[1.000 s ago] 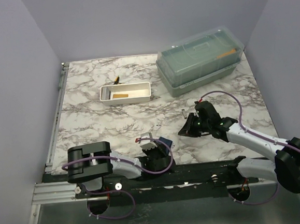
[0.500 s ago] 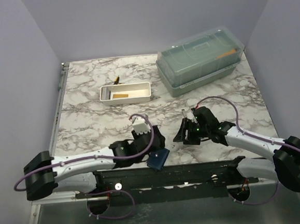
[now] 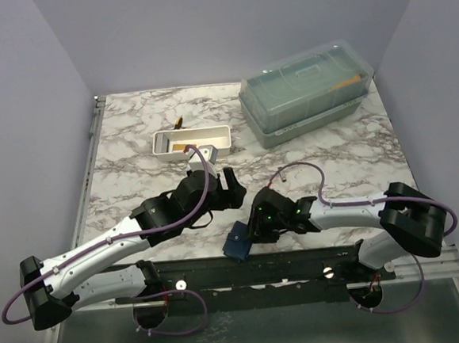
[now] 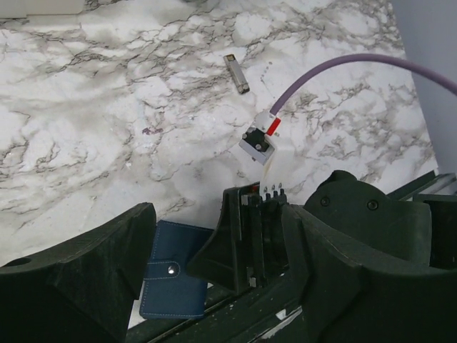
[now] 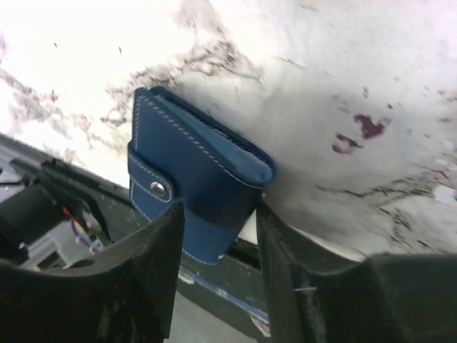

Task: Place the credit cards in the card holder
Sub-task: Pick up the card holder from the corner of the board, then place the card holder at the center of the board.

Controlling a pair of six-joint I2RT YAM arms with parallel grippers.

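No card visibly loaded: card holder (image 5: 193, 186) snapped shut; orange card (image 3: 177, 147) lies in white tray (image 3: 218, 132), well beyond it. Your right gripper (image 5: 218, 214) straddles it, unclenched; left gripper (image 4: 239, 207) released, empty.

left arm stretched forward and right from its base, left gripper (image 3: 231, 189) tipped down toward the middle, jaws spread wide, nothing between them; right arm swung low to the left along the near edge, right gripper (image 3: 253, 224) pointing down-left, jaws parted
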